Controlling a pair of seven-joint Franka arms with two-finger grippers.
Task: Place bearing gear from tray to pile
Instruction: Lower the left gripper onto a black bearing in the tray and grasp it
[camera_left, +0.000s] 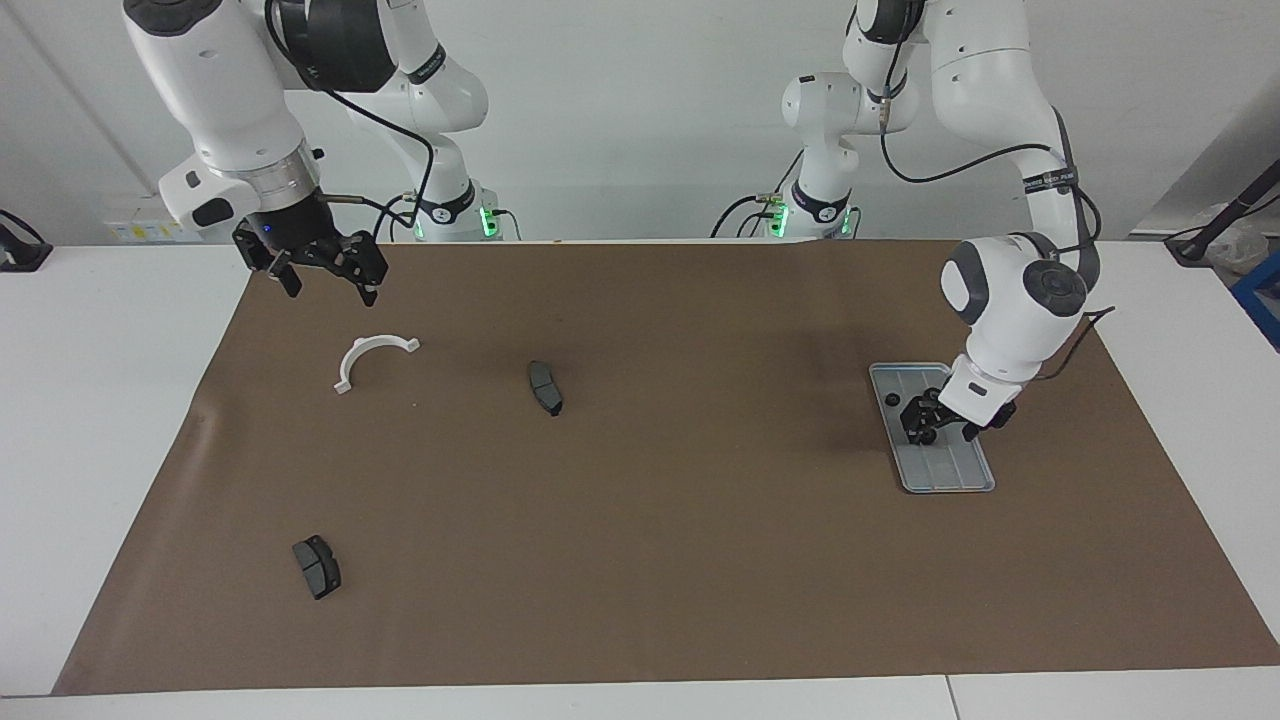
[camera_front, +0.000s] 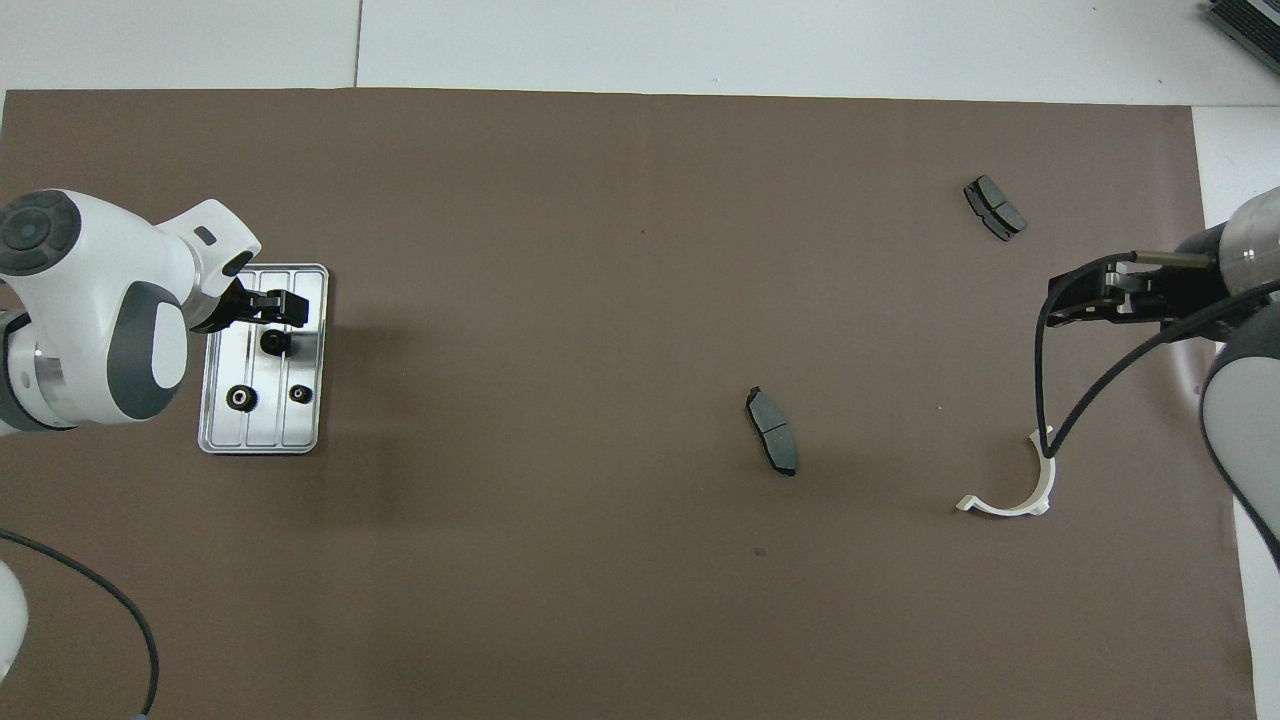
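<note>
Checking in from the remote desk. Reading the overhead view like a clock, 12 being farthest from the robots, the tray (camera_front: 310, 285) lay at 9 o'clock on the mat (camera_front: 620, 600), toward the left arm's end of the bench (camera_left: 100, 450). It held three gears: one (camera_front: 273, 342) toward the tray's 12 o'clock end, and two more at about 7 (camera_front: 240, 398) and 5 (camera_front: 300, 394).

The left gripper (camera_left: 938, 432) was down at the tray with its fingers spread, and the 12 o'clock gear sat just below them. I couldn't tell if they were touching it.

The pile was scattered toward the right arm's end: bracket (camera_left: 365, 358) between 3 and 4 o'clock, one pad (camera_left: 545, 387) just off centre toward 3, the other pad (camera_left: 317, 566) out at 2, all well apart.

The right gripper (camera_left: 320, 272) was waiting up in the air over the mat's 3 o'clock edge, fingers spread and holding nothing.
</note>
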